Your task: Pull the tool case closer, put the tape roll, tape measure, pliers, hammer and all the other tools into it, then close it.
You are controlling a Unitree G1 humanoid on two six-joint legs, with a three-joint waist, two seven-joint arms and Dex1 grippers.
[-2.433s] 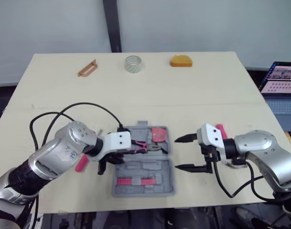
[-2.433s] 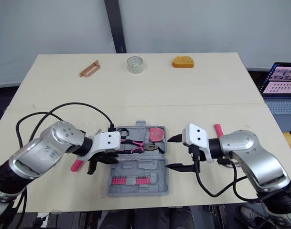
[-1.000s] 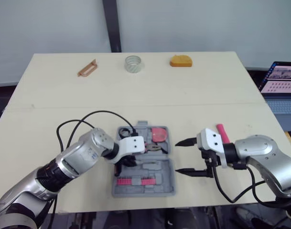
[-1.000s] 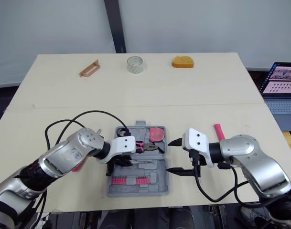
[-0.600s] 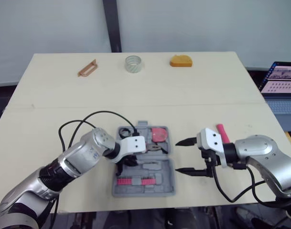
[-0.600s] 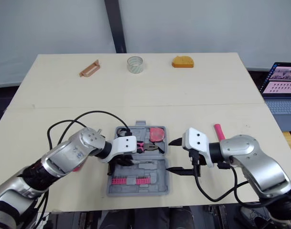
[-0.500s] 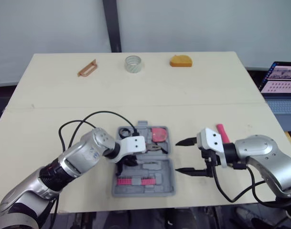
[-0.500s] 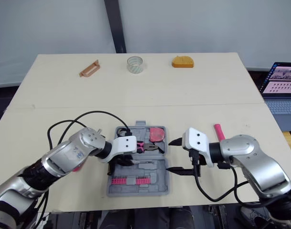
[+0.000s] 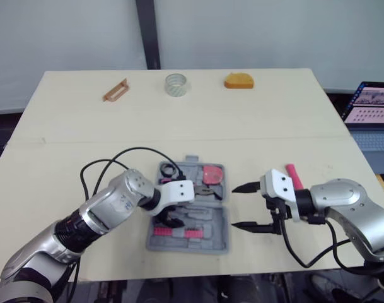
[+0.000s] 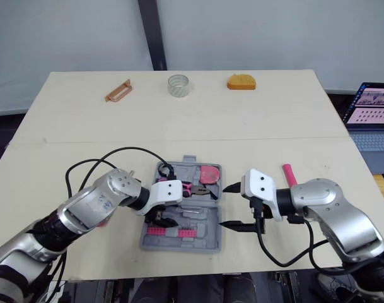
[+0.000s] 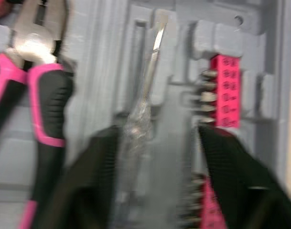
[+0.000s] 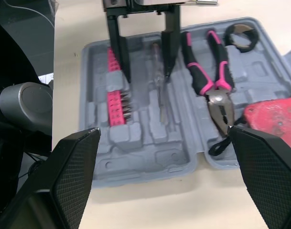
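The grey plastic tool case (image 10: 204, 243) lies open on the near middle of the pale wooden bench (image 9: 273, 120). The left hand (image 12: 146, 71) is down over it with its black fingers spread, straddling the clear-handled screwdriver (image 11: 143, 105) in its moulded slot. One finger is just beside the handle and the other is by the pink strip of driver bits (image 12: 114, 90). Whether either finger actually touches the handle, I can't tell. The pink-and-black pliers (image 12: 217, 90) lie in the case alongside the screwdriver. A red squarish tool (image 9: 212, 173) sits in the far half, on the right.

The right hand (image 9: 245, 206) hovers just beside the case's right edge, fingers wide apart, gripping nothing. A pink handle (image 9: 292, 175) lies on the bench next to the right arm.

At the far edge, well apart from the case, there's a clear tape roll (image 9: 176, 84) in the middle. An orange half-round object (image 9: 239, 81) is to its right, and a brown slim piece (image 9: 115, 89) is to its left.
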